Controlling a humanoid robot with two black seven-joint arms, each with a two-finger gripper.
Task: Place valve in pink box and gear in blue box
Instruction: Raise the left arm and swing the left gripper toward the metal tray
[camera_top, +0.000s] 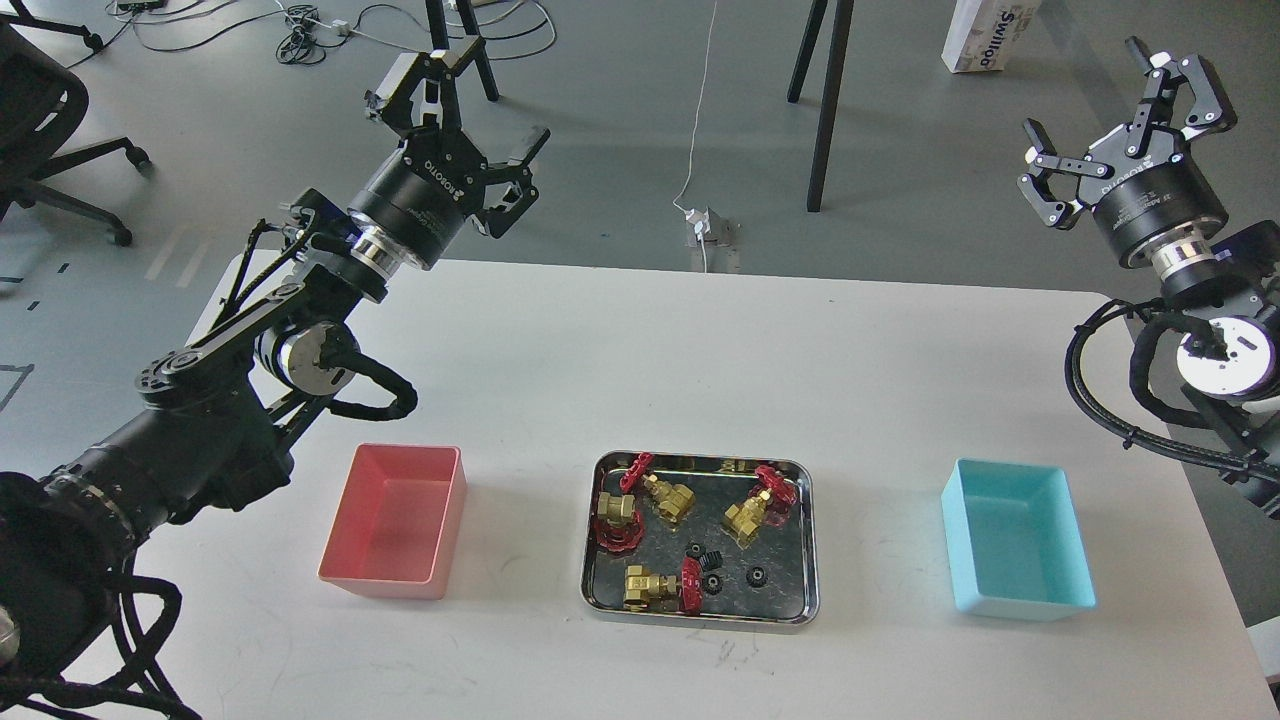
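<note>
Several brass valves with red handwheels lie in the shiny steel tray (805, 540) at table centre; one valve (655, 587) is at the tray's front. Four small black gears sit among them, one gear (758, 576) to the front right. The pink box (345, 535) stands to the tray's left with nothing visible inside, and the blue box (1070, 540) stands to its right, likewise bare inside. My left gripper (470, 105) hangs open high over the table's far left edge, holding nothing. My right gripper (1105, 110) is open too, raised beyond the table's far right corner.
The white table (620, 370) carries only the tray and the two boxes. Behind it on the floor are cables, a power strip (708, 228), black stand legs (825, 100), an office chair (50, 130) at left and a white carton (990, 35).
</note>
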